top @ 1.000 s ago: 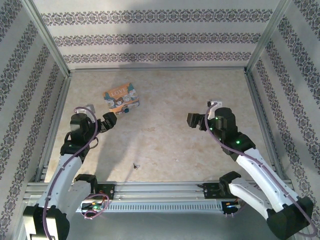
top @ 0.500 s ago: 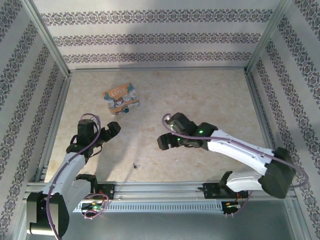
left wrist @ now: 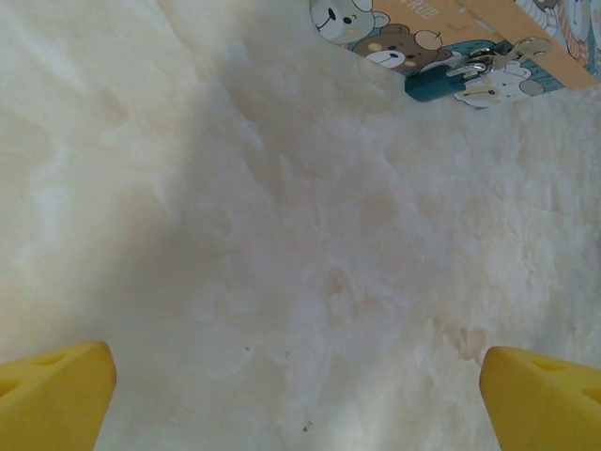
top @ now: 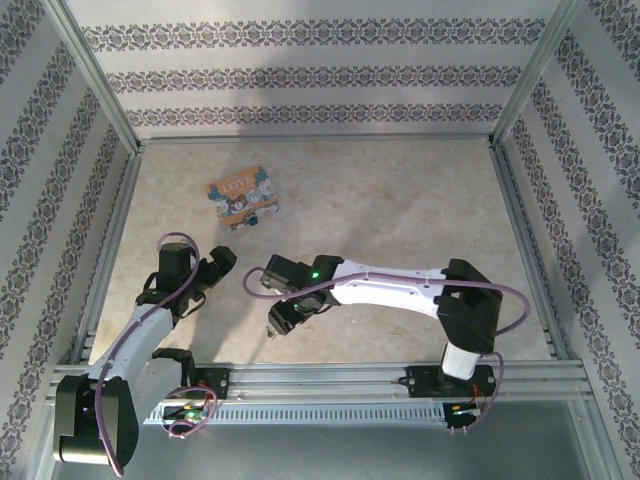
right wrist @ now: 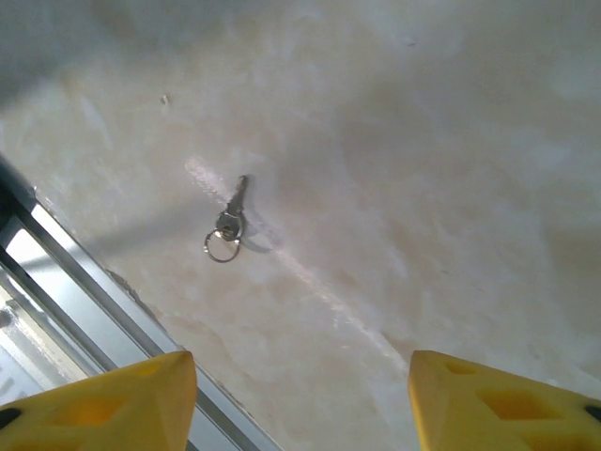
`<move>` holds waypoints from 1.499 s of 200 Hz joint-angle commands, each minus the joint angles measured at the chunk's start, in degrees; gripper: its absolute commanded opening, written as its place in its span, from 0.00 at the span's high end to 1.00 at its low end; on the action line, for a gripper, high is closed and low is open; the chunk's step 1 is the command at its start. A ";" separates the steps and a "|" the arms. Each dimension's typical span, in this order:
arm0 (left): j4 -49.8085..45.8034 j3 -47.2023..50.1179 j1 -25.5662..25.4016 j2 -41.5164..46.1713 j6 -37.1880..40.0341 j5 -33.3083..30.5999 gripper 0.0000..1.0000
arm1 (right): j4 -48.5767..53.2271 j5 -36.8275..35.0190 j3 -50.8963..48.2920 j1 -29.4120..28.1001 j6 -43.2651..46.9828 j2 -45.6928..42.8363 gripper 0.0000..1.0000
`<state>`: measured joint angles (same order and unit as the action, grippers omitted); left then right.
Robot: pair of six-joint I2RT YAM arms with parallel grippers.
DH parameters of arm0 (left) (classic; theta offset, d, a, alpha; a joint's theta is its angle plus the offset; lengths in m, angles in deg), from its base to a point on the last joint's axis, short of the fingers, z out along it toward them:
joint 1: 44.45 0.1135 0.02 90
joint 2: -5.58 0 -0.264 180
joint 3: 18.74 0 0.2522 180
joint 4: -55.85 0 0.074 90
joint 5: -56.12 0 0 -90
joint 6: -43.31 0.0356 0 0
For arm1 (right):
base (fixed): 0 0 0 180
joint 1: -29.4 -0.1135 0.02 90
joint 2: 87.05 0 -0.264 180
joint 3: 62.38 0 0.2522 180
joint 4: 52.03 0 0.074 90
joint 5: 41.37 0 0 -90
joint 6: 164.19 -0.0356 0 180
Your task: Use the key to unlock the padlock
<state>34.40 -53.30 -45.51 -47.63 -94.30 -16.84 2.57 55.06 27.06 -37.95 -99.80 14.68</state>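
The padlock (top: 243, 197), a small teal lock on the metal clasp of an orange-tan box lettered "LOVE" with cartoon bears, lies flat at the far left of the table; the box's near edge with the metal shackle (left wrist: 488, 66) also shows in the left wrist view. My left gripper (top: 215, 268) hovers a short way in front of it, open and empty, yellow fingertips (left wrist: 56, 395) wide apart. The key (right wrist: 228, 221), a small silvery piece on a ring, lies on the table near the front rail. My right gripper (top: 280, 318) hangs above it, jaws apart and empty, with the key ahead of the fingertips (right wrist: 488, 399).
An aluminium rail (top: 320, 375) runs along the table's near edge, close beside the key (right wrist: 56, 272). Patterned walls with metal frame posts (top: 100, 90) enclose the table on three sides. The right arm (top: 400, 288) stretches low across the table's front middle.
The right arm has swung from the right side across to the front left, down over the key, its jaws narrowing. The left gripper has drawn back slightly from the padlock.
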 commanded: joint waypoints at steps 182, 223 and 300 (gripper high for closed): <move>-1.21 -0.38 -0.33 1.97 0.11 -3.43 0.01 | 16.19 -0.03 23.78 -5.16 11.91 24.26 0.59; -1.30 -0.21 -0.34 2.05 0.20 -3.77 0.01 | 16.38 -0.80 24.23 -5.08 12.42 25.57 0.60; -1.54 -0.21 -0.28 1.93 0.27 -4.12 0.01 | 15.42 -1.16 24.16 -4.54 12.16 26.93 0.69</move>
<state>34.34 -53.30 -45.51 -46.43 -94.91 -19.64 17.33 54.98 50.12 -42.47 -87.99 40.10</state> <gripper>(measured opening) 0.994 0.328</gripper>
